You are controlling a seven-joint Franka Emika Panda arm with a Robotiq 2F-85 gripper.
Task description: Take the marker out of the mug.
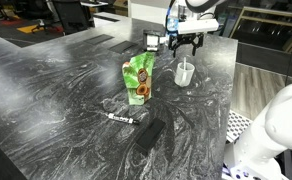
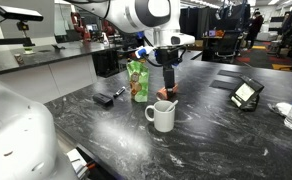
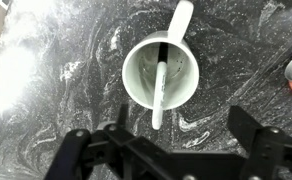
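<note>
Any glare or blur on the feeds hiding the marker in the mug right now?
Wrist view: the marker stands sharp but mostly white against the white mug; glare washes out the table at the left edge; the open pincer at the bottom is dark and soft. In both exterior views the marker is too small to make out.

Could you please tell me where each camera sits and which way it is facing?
Exterior view: raised, looking down across the table towards the mug; the pincer hangs above it.
Exterior view: low, near table height, facing the mug with the green pouch behind it; the arm and pincer show.
Wrist view: looks straight down into the mug at the marker; the open pincer fills the bottom edge.
Shared: all three show the mug; the green pouch appears in both exterior views.
</note>
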